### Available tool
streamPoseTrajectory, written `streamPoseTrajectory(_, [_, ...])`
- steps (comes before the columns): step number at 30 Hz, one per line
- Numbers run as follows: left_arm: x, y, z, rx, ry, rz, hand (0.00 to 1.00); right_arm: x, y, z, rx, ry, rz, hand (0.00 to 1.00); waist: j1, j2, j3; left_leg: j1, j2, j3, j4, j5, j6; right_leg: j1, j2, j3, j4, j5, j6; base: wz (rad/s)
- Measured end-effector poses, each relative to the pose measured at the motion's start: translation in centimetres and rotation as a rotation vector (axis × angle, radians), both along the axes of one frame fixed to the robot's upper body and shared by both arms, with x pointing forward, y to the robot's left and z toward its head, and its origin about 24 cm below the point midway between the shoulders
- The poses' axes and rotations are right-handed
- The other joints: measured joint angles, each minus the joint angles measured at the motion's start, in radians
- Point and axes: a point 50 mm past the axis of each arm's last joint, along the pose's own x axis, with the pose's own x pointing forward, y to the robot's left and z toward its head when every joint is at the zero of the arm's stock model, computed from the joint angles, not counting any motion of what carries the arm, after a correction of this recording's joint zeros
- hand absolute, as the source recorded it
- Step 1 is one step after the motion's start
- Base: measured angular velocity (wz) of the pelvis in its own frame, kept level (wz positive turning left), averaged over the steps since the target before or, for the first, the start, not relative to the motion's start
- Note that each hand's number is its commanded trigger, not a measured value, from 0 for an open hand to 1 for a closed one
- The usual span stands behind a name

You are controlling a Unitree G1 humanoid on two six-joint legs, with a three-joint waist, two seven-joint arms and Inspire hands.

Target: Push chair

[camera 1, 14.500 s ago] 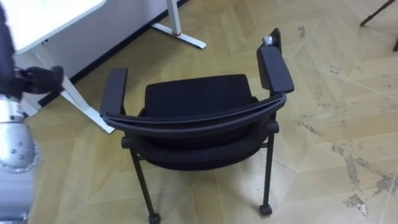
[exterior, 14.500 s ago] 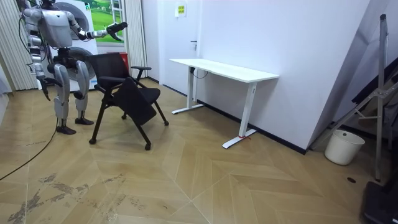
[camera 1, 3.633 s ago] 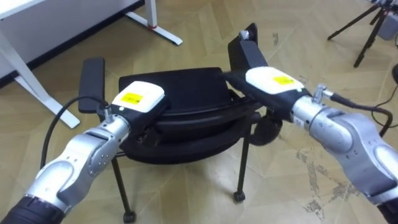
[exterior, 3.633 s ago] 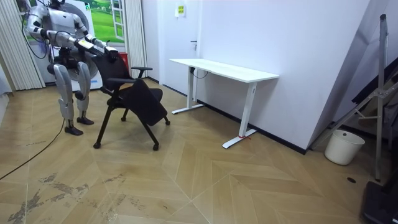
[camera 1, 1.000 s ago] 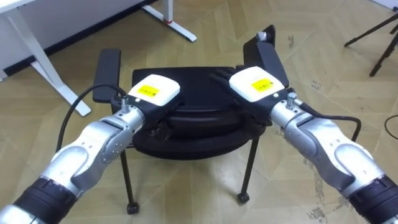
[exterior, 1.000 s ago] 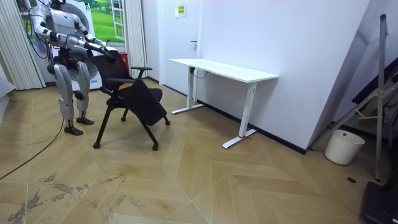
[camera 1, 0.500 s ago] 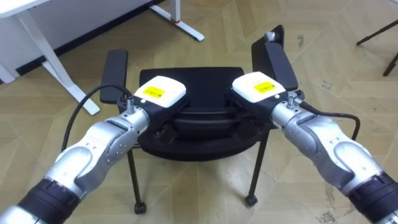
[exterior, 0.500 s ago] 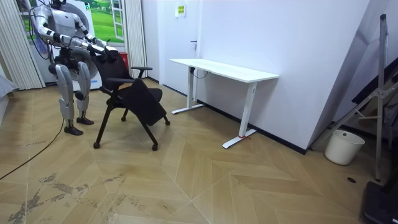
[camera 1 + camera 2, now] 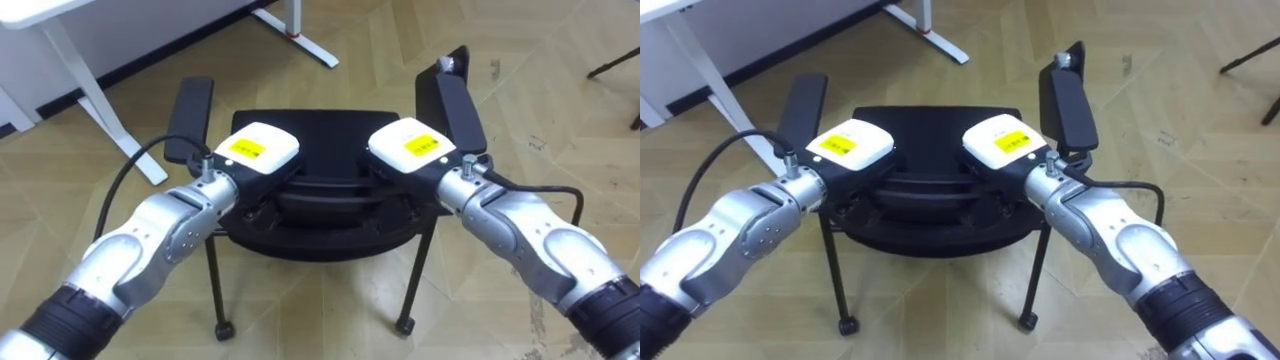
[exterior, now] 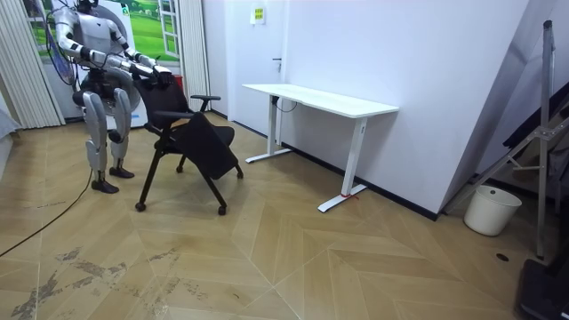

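- The left hand (image 9: 258,155) and right hand (image 9: 412,148) are laid on the top edge of the chair (image 9: 320,128).
- Their fingers are hidden, so the grip cannot be told.

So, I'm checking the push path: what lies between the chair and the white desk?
Only bare wood floor lies between the chair and the desk, as the room view shows.

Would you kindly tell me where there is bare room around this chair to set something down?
Bare floor lies beyond the right armrest of the chair, and between the left armrest and the desk. The seat between the armrests is free too. The backrest top is crowded: left robot hand and right robot hand both rest there.
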Motion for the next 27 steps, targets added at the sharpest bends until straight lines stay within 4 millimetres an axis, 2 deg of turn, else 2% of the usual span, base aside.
streamPoseTrajectory(4, [0.0,0.2,0.0,0.006,-0.002,-0.003,1.0,-0.1,0.1,0.0,0.006,-0.005,0.017,1.0,-0.001,0.01,0.003,0.01,-0.003,-0.002,0.0,0.0,0.0,0.012,-0.003,-0.004,0.001,0.0,0.0,0.02])
streamPoseTrajectory(8, [0.0,0.2,0.1,0.005,-0.009,-0.006,1.0,-0.1,0.0,0.0,0.008,-0.015,0.024,1.0,-0.017,0.011,0.0038,0.019,-0.009,-0.006,0.0,0.0,0.0,0.019,-0.016,-0.016,0.011,-0.015,0.02,0.08])
streamPoseTrajectory(10, [0.0,0.2,0.1,0.005,-0.01,-0.005,1.0,-0.2,0.0,-0.1,0.005,-0.019,0.03,1.0,-0.015,0.011,0.0039,0.03,-0.007,-0.01,0.001,0.0,0.0,0.01,-0.016,-0.025,0.05,-0.028,0.016,-0.03])
streamPoseTrajectory(11, [0.0,0.3,-0.1,0.008,-0.005,-0.007,1.0,-0.2,0.0,-0.3,0.005,-0.015,0.035,1.0,-0.014,0.009,0.0055,0.047,-0.005,-0.029,0.003,0.0,0.0,-0.015,-0.014,-0.033,0.095,-0.058,0.009,-0.07])
streamPoseTrajectory(12, [-0.1,0.7,0.0,0.019,-0.011,-0.013,1.0,-0.2,0.2,-0.6,0.021,-0.016,0.041,1.0,-0.014,0.001,0.005,0.042,-0.006,-0.045,0.028,-0.003,-0.002,-0.033,0.016,-0.029,0.055,-0.058,-0.015,-0.09])
streamPoseTrajectory(13, [0.0,0.9,0.1,0.024,-0.015,-0.016,1.0,-0.2,0.4,-0.6,0.028,-0.02,0.043,1.0,-0.012,-0.003,0.0074,0.035,-0.007,-0.042,0.052,-0.009,-0.012,-0.042,0.039,-0.03,0.005,-0.037,-0.039,-0.07])
streamPoseTrajectory(14, [-0.1,1.2,0.0,0.021,-0.012,-0.011,1.0,-0.2,0.6,-0.6,0.034,-0.03,0.049,1.0,-0.006,-0.008,0.0101,0.015,-0.011,-0.022,0.129,-0.04,-0.054,-0.056,0.053,-0.067,-0.037,0.035,-0.077,0.08])
streamPoseTrajectory(15, [-0.3,1.2,-0.7,0.013,0.013,0.002,1.0,-0.4,0.6,-1.2,0.033,-0.016,0.048,1.0,-0.007,0.003,0.0099,-0.021,-0.003,0.016,0.229,-0.049,-0.073,-0.034,0.042,-0.067,-0.004,0.031,-0.082,0.21])
streamPoseTrajectory(16, [-0.3,1.2,-1.0,0.011,0.023,0.004,1.0,-0.4,0.6,-1.4,0.033,-0.009,0.045,1.0,-0.015,0.001,0.0111,-0.043,0.002,0.042,0.274,-0.051,-0.078,-0.023,0.039,-0.048,0.002,0.027,-0.082,0.64])
streamPoseTrajectory(17, [-0.1,1.0,-1.0,0.01,0.025,-0.002,1.0,-0.4,0.5,-1.5,0.036,-0.004,0.043,1.0,-0.036,-0.008,0.0141,-0.1,0.03,0.07,0.309,-0.06,-0.072,-0.018,0.034,-0.001,0.023,0.009,-0.07,0.75])
streamPoseTrajectory(18, [0.3,0.6,-0.7,0.007,0.012,-0.008,1.0,-0.3,0.2,-1.4,0.036,-0.004,0.032,1.0,-0.039,-0.019,0.0157,-0.176,0.072,0.095,0.298,-0.055,-0.078,-0.042,0.034,0.02,0.074,-0.034,-0.064,0.64])
streamPoseTrajectory(19, [0.5,0.6,-0.4,0.007,0.002,-0.01,1.0,-0.2,0.0,-1.2,0.041,-0.008,0.025,1.0,-0.039,-0.02,0.0155,-0.208,0.099,0.11,0.28,-0.045,-0.088,-0.063,0.037,0.018,0.122,-0.066,-0.063,0.07])
streamPoseTrajectory(20, [0.7,0.6,-0.4,0.007,0.001,-0.002,1.0,0.0,0.1,-1.3,0.055,-0.005,0.007,1.0,-0.032,-0.017,0.0128,-0.224,0.117,0.154,0.339,-0.058,-0.094,-0.106,0.041,0.003,0.229,-0.13,-0.056,-0.05])
streamPoseTrajectory(21, [0.9,0.5,-0.6,0.007,0.01,0.002,1.0,0.1,0.2,-1.4,0.041,-0.008,0.005,1.0,-0.04,-0.02,0.0115,-0.245,0.13,0.204,0.423,-0.058,-0.094,-0.103,0.031,-0.077,0.25,-0.157,-0.067,-0.11])
streamPoseTrajectory(22, [0.8,0.4,-0.8,0.009,0.018,0.004,1.0,0.0,0.2,-1.4,0.037,-0.001,0.006,1.0,-0.034,-0.014,0.0107,-0.254,0.136,0.222,0.475,-0.058,-0.094,-0.09,0.024,-0.111,0.247,-0.165,-0.07,-0.16])
streamPoseTrajectory(23, [0.7,0.5,-1.1,0.013,0.035,0.006,1.0,0.0,0.3,-1.5,0.031,0.004,0.01,1.0,-0.021,0.007,0.0158,-0.287,0.159,0.23,0.591,-0.044,-0.086,-0.064,0.03,-0.116,0.251,-0.187,-0.078,-0.31])
streamPoseTrajectory(24, [0.6,0.6,-1.3,0.012,0.048,0.008,1.0,-0.1,0.3,-1.6,0.033,0.006,0.011,1.0,-0.021,0.026,0.0195,-0.345,0.176,0.218,0.708,-0.005,-0.05,-0.04,0.036,-0.094,0.26,-0.204,-0.085,-0.24])
streamPoseTrajectory(25, [0.5,0.6,-1.5,0.009,0.057,0.009,1.0,-0.2,0.3,-1.7,0.034,0.01,0.012,1.0,-0.018,0.026,0.0192,-0.362,0.168,0.208,0.736,-0.003,-0.034,-0.034,0.032,-0.088,0.271,-0.217,-0.086,0.07])
streamPoseTrajectory(26, [0.4,0.4,-1.8,-0.004,0.067,0.006,1.0,-0.4,0.0,-1.7,0.031,0.016,0.011,1.0,-0.014,0.024,0.0161,-0.393,0.127,0.203,0.686,-0.036,-0.018,-0.032,0.017,-0.084,0.29,-0.235,-0.084,0.05])
streamPoseTrajectory(27, [0.3,0.2,-1.8,-0.018,0.071,0.002,1.0,-0.5,-0.2,-1.5,0.026,0.009,0.013,1.0,-0.011,0.023,0.0173,-0.424,0.076,0.209,0.583,-0.037,-0.018,-0.036,0.006,-0.074,0.305,-0.248,-0.083,-0.09])
